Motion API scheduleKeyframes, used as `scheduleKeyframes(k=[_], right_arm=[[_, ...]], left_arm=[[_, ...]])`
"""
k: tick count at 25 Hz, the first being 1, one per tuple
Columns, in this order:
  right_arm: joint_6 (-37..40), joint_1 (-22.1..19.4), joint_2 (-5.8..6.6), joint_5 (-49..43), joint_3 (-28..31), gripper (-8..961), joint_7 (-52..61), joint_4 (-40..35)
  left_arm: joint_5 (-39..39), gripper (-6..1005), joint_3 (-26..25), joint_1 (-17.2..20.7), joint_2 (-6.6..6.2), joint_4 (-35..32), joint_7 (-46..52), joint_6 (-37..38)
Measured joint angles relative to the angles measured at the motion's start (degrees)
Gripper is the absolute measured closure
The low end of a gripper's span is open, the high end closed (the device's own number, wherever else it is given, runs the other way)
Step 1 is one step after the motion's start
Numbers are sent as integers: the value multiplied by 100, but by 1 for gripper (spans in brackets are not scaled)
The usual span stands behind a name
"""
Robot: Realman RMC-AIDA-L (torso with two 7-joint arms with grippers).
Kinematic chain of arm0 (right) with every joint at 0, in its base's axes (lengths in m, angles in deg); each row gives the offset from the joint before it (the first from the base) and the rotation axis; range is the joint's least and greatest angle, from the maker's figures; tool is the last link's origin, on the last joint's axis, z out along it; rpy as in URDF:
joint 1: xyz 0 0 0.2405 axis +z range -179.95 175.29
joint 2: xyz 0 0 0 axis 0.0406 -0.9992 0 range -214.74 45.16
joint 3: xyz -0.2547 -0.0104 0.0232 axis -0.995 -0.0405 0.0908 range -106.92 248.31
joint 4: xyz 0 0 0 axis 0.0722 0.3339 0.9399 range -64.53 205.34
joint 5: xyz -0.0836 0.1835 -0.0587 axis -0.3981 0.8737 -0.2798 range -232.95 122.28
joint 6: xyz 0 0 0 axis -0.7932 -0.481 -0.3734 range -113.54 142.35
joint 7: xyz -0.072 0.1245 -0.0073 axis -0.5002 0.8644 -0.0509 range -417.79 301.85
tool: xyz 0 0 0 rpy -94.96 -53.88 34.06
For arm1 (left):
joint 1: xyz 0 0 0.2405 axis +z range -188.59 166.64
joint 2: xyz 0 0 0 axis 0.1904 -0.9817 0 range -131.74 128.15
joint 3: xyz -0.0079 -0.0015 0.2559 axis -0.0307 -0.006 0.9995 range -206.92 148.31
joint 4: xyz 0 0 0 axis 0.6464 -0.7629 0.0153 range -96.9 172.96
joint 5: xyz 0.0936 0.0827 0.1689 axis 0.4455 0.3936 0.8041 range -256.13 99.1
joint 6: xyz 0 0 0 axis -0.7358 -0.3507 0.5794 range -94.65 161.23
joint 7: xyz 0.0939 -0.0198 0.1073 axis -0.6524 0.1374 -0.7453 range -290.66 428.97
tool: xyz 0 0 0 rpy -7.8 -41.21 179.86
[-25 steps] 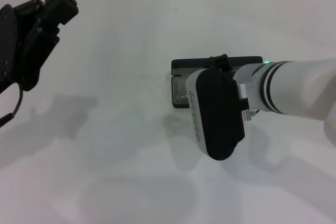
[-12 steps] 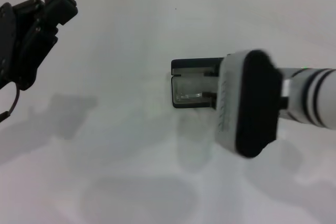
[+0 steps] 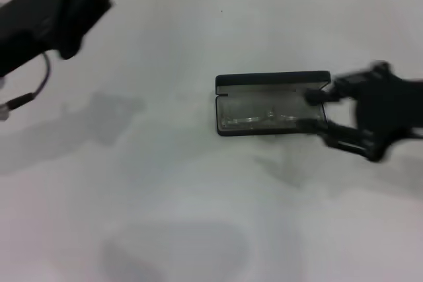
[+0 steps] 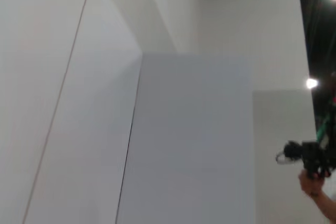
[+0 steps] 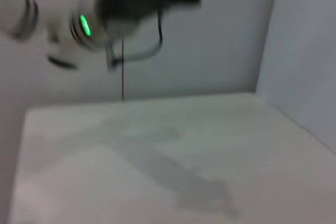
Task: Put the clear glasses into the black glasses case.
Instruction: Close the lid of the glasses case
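The black glasses case [image 3: 271, 79] lies open in the middle of the white table, its lid standing along the far side. Inside it rest the clear glasses [image 3: 258, 119], lenses side by side on the lining. My right gripper [image 3: 317, 110] is blurred just right of the case, open, with one finger near the lid's end and the other near the case's front corner, holding nothing. My left gripper [image 3: 73, 1] hovers, blurred, high over the table's far left, well away from the case.
The white table [image 3: 165, 196] spreads around the case, with a wall seam at the far edge. The left wrist view shows only walls and a distant hand [image 4: 315, 182]. In the right wrist view, the tabletop and the left arm [image 5: 100, 24] appear.
My right arm has pulled back to the right off the case and turned, uncovering the glasses in the case. The left arm has shifted slightly toward the far edge.
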Motion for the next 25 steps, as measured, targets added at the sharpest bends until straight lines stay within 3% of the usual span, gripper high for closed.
scheduleKeyframes(k=[7,12,13,17,21,25], right_arm=[[2249,-267,-25,938,1944,618,-759,1316],[3472,-233,-28,1011,3180,617,-1143,2397],[3610,-232,-27,1002,3348,617,-1219,2578],[3820,-250,-26,993,3790,617,-1512,3246],[3823,-241,-23,947,3941,616,-1692,3607],[3740,-186,-19,838,3986,616,-1791,3796]], left_arm=[[1500,916,11,-785,55,-470,1211,-1425],[2571,779,42,-1410,322,-558,1607,-2620],[2927,762,51,-1581,427,-547,1614,-2950],[3633,695,93,-1946,568,-348,1684,-3581],[3829,678,443,-2372,586,173,1709,-4191],[3758,679,814,-2446,613,290,1700,-4621]])
